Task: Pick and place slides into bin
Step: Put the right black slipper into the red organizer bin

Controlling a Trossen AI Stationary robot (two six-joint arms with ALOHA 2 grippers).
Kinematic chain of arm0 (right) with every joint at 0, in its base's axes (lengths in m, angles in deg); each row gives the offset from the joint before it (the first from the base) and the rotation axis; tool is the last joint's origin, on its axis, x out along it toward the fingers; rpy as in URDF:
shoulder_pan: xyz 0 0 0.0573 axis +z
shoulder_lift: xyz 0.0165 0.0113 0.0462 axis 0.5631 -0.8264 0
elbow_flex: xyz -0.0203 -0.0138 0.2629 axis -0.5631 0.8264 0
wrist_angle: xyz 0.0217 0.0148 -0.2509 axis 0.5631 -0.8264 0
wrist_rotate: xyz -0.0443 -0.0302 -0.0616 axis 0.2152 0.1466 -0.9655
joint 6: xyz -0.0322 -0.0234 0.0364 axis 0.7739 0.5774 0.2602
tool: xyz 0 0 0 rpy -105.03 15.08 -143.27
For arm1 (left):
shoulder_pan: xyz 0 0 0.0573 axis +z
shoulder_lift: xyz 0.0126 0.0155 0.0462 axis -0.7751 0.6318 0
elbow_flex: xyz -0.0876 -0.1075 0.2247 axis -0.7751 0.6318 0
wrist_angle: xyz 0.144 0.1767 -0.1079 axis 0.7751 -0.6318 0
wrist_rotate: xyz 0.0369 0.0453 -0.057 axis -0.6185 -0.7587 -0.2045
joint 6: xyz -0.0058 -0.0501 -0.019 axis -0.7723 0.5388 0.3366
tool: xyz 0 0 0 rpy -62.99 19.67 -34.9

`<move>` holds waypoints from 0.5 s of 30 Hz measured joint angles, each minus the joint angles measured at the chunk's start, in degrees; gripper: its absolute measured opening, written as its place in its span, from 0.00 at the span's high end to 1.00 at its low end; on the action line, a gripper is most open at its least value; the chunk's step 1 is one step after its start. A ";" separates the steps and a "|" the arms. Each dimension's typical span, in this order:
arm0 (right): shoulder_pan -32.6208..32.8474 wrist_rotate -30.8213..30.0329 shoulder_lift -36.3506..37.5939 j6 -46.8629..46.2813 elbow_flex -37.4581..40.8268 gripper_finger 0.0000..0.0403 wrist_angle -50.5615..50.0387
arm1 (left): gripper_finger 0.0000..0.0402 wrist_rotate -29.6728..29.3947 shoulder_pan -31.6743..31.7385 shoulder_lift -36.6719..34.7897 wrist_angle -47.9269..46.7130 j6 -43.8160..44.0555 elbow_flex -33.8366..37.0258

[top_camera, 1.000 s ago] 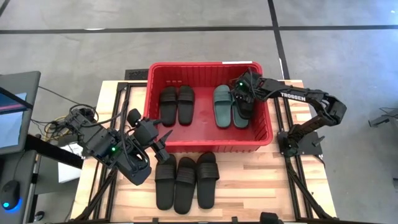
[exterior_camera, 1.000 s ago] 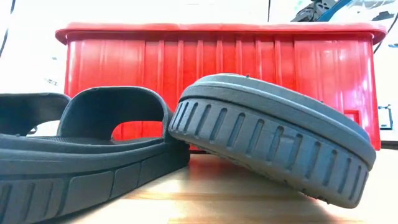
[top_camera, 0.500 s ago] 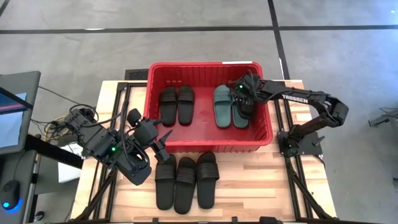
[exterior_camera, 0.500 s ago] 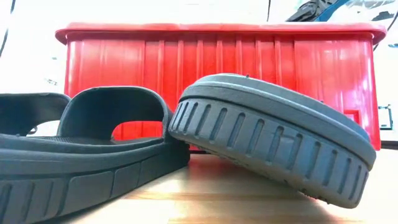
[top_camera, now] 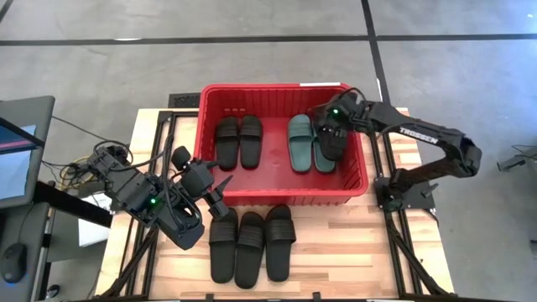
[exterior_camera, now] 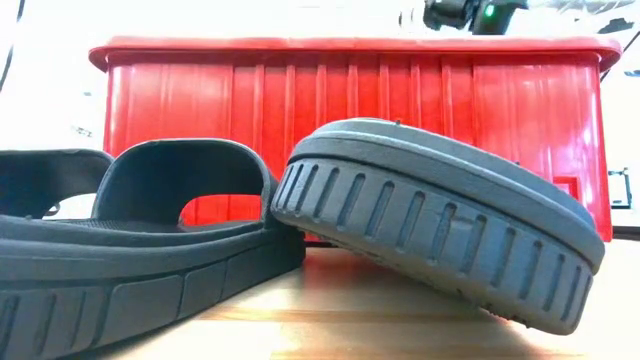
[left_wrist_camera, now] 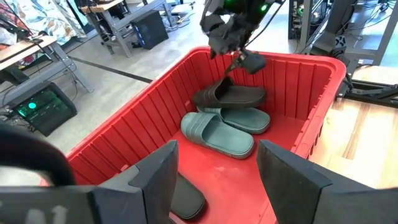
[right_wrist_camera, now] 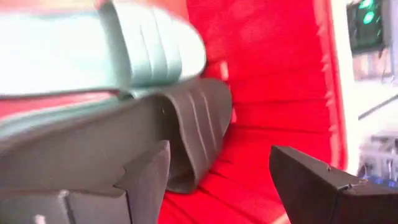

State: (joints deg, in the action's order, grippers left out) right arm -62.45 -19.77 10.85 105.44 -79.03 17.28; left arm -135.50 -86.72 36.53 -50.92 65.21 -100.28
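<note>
The red bin [top_camera: 277, 86] stands at the table's far middle. In it lie two black slides [top_camera: 238, 141], two teal slides [top_camera: 299, 143] and one more black slide [top_camera: 334, 144], which rests partly on the right teal slide [left_wrist_camera: 245, 118]. My right gripper [top_camera: 328, 127] is open just above that black slide [left_wrist_camera: 230, 96], whose strap [right_wrist_camera: 196, 124] shows past its fingers. My left gripper [top_camera: 220, 191] is open and empty at the bin's near left wall. Three black slides [top_camera: 250, 245] lie side by side on the table in front of the bin.
The table's wood [top_camera: 336, 252] shows bare to the right of the three slides. In the low view one slide [exterior_camera: 130, 250] lies flat and another [exterior_camera: 440, 230] leans tilted against it, in front of the bin's near wall [exterior_camera: 350, 100]. A monitor [top_camera: 21, 151] stands left of the table.
My right gripper has risen above the bin's rim and gone a little toward the table's right edge. The black slide stays lying on the teal slide in the bin. My left arm has kept still.
</note>
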 joint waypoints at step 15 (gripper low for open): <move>24.64 8.65 6.83 -23.40 -10.59 0.35 -8.60 | 0.49 0.87 -0.23 0.00 0.00 -3.80 0.00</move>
State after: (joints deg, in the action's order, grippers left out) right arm -37.81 -11.12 17.68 82.05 -89.63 8.67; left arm -134.63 -86.95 36.53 -50.92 61.41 -100.28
